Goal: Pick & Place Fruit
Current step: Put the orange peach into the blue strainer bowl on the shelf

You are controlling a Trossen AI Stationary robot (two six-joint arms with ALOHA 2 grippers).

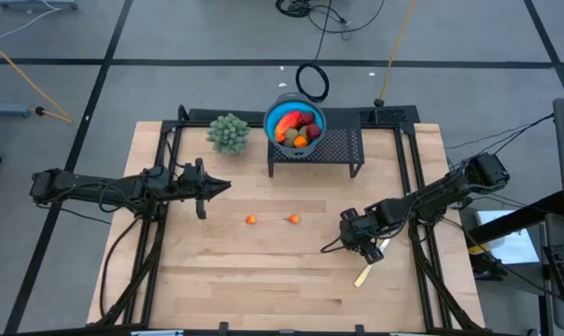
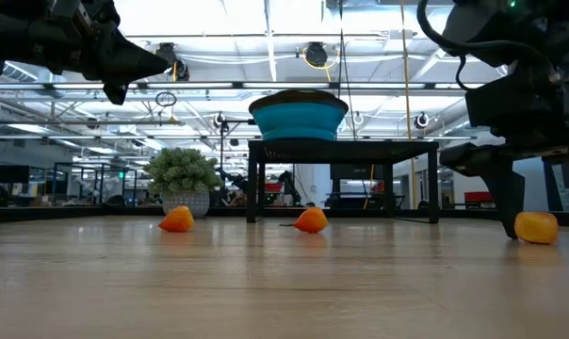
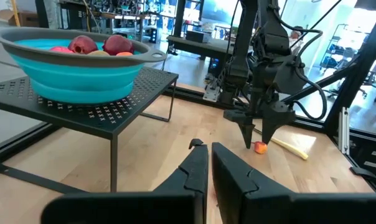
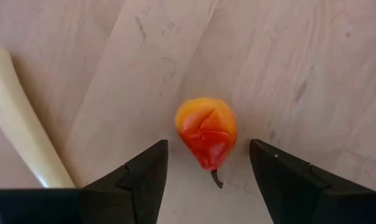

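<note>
Directly below the spread right pincer (image 4: 203, 171), the small orange fruit (image 4: 206, 132) lies between its fingers, untouched, its stem pointing back toward the wrist.

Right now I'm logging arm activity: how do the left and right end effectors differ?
The left end effector is shut and holds nothing; the right end effector is open. The left hangs above bare table; the right straddles a small orange fruit beside the pale knife. Both are dark and two-fingered.
</note>
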